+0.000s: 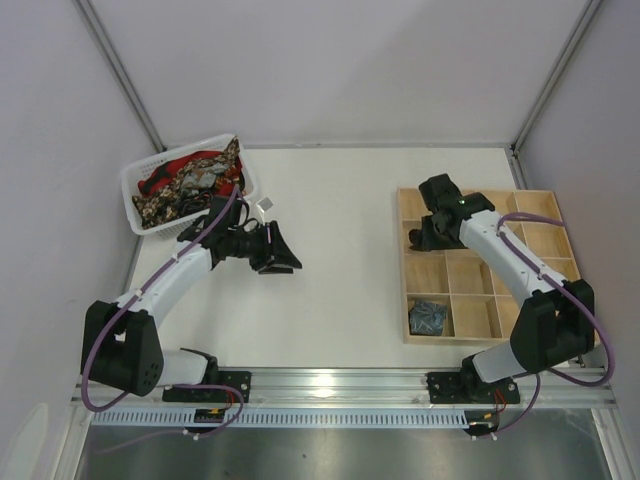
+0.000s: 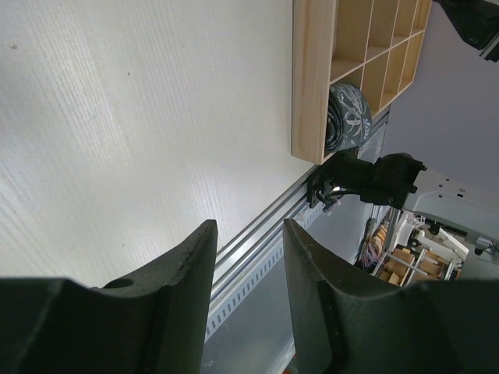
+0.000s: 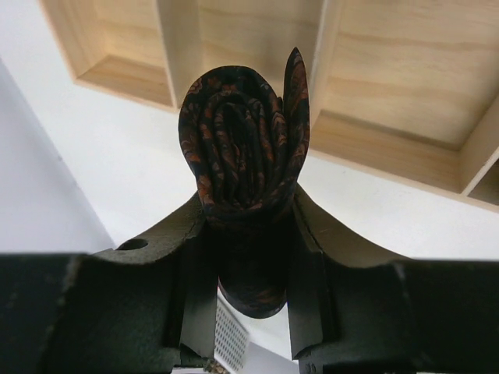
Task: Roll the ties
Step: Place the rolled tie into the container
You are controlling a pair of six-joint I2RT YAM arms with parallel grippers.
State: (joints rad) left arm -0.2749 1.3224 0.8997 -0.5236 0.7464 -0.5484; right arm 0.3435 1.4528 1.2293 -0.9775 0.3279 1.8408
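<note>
Right gripper (image 3: 249,214): clamped on the rolled tie (image 3: 238,140), a dark maroon coil with its pointed tail standing up.
Position: over the far-left part of the tray (image 1: 478,315) (exact compartment unclear).
Left gripper (image 2: 248,234): jaws apart, nothing between them, near the basket (image 1: 133,205) of loose ties (image 1: 190,180).
Stored: grey-blue coil (image 1: 430,317), near-left compartment.
Step, judged: placing the coil.
Technique: centre it between the dividers, lower it to the floor, and release with the tail against a wall, else it may unwind.
</note>
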